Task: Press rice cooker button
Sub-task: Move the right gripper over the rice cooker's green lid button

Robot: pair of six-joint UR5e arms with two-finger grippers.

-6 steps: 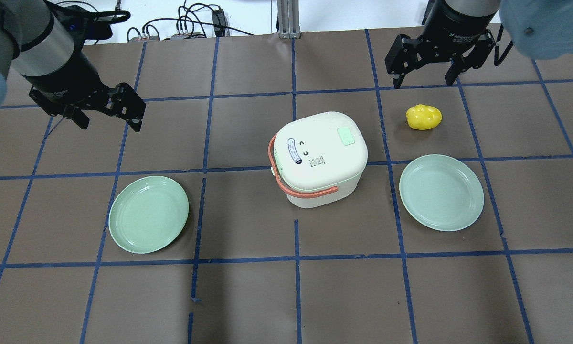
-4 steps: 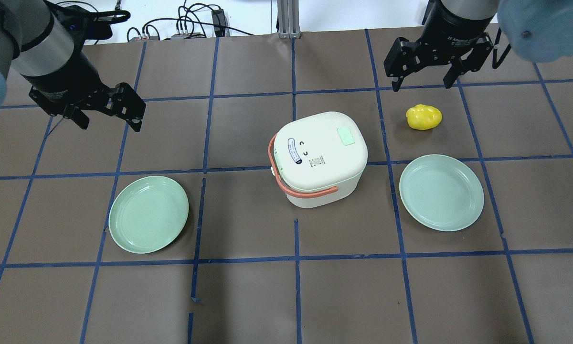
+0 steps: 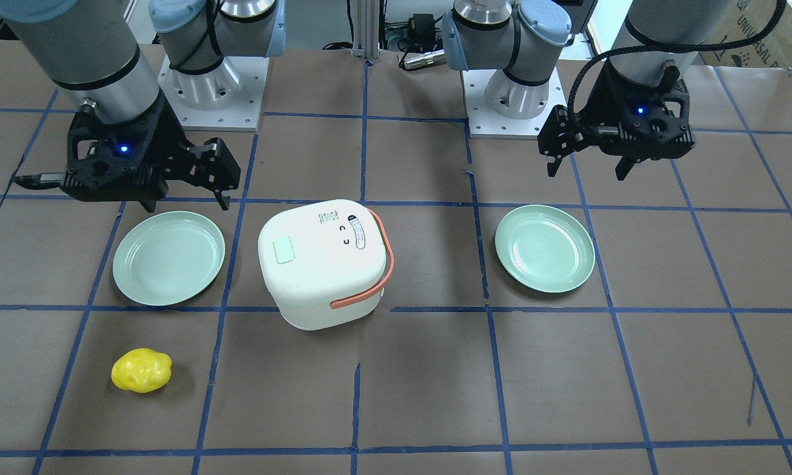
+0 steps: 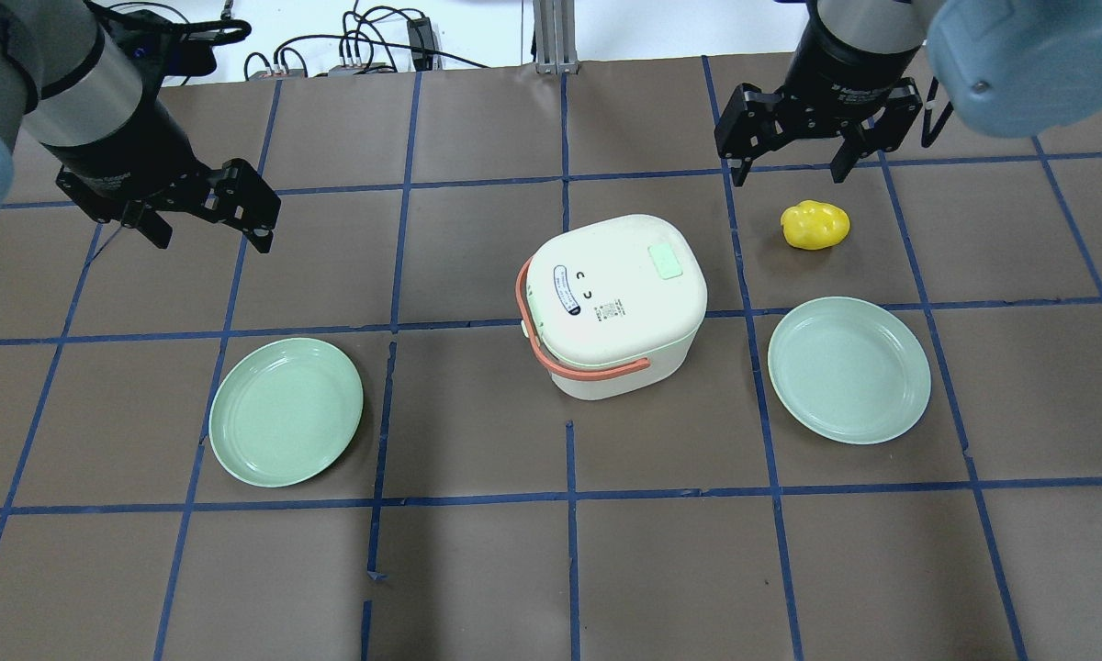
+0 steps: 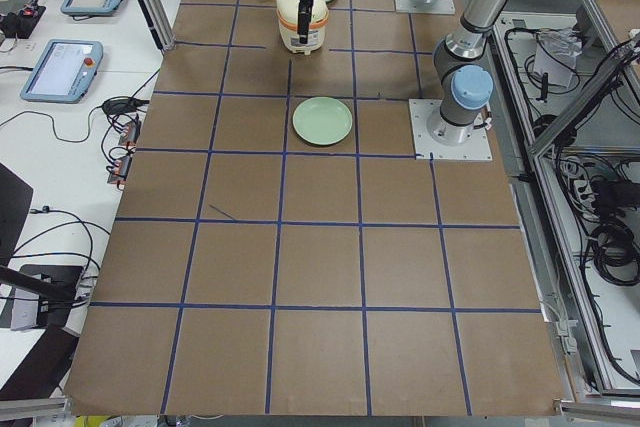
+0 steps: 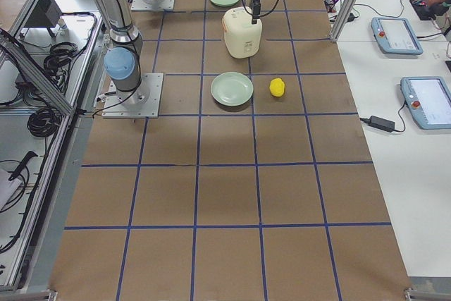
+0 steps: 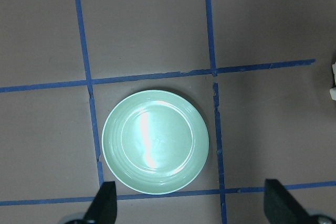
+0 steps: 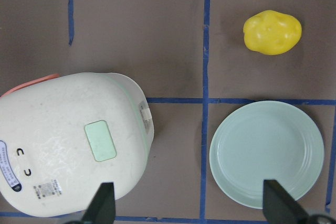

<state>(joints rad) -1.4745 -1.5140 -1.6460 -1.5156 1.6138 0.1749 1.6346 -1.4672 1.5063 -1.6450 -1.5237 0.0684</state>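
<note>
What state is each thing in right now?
White plastic rice cooker with orange handle: lid shut, handle folded down.
Pale green rectangular button: not touched.
Left pincer: open, empty.
Right pincer: open, empty.
Two round green plates: empty.
Yellow lumpy toy: lying loose, ungripped.

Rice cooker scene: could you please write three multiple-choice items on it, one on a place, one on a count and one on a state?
1. Where is the yellow object?
A. On a plate
B. On the table, apart from the rice cooker
C. On the lid

2. How many green plates are there?
A. One
B. Two
C. Three

3. The right arm's jaws are:
A. Open and empty
B. Shut on the yellow object
C. Shut on the orange handle

Answers:
1 B: it lies on the brown surface, touching nothing.
2 B: one lies on either side of the cooker.
3 A: the right wrist view shows them wide apart with nothing between.
</note>
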